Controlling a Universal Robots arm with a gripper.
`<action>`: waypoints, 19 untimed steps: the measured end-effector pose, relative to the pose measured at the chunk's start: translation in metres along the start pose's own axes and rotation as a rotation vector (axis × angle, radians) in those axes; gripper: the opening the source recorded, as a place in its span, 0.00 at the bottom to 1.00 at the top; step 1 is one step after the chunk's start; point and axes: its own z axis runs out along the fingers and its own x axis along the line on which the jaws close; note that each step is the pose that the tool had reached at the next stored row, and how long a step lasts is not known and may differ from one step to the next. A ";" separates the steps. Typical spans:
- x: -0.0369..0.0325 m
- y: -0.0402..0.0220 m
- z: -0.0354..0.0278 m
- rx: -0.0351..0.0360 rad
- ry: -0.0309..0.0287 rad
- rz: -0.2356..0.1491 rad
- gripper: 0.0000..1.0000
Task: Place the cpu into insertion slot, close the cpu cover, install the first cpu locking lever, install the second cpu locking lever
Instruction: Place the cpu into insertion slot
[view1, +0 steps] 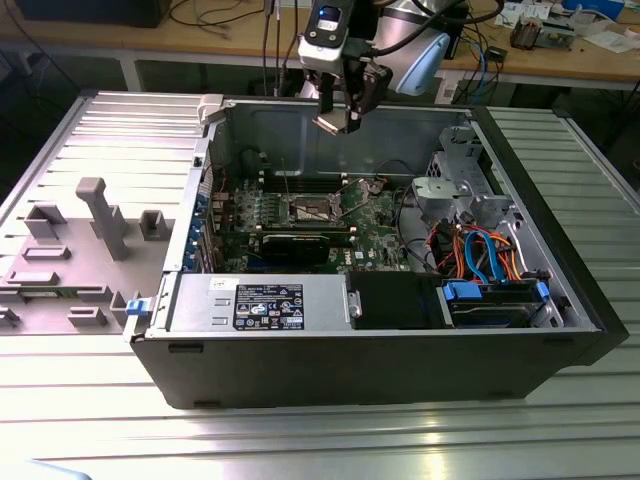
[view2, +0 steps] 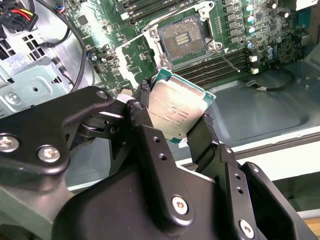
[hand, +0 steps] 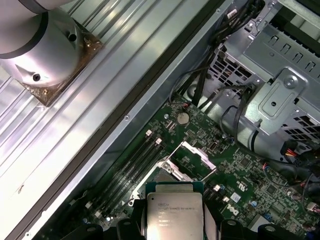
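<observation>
Second wrist view: claw (view2: 176, 105) clenched on cpu (view2: 178, 114) edges, well clear of uncovered insertion slot (view2: 181, 38)

The cpu (view2: 177, 112) is silver-grey with a green edge. The motherboard (hand: 245, 172) is green, and the hand (view2: 176, 105) is black.

The gripper (hand: 174, 222) clamps the cpu (hand: 174, 212) by two opposite edges, its silver top facing the camera. Just beyond the cpu, the cpu cover (hand: 196, 154) stands tilted open over the green board (hand: 240, 172). Memory slots (hand: 132, 167) run near the cpu, and a metal cage (hand: 280, 95) sits farther off.
</observation>
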 end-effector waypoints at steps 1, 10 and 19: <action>0.0000 0.0000 0.0000 0.0000 -0.0001 0.001 0.55; 0.0000 0.0000 0.0000 0.0000 -0.0003 0.004 0.55; 0.0000 0.0000 0.0001 -0.0012 -0.0055 0.065 0.55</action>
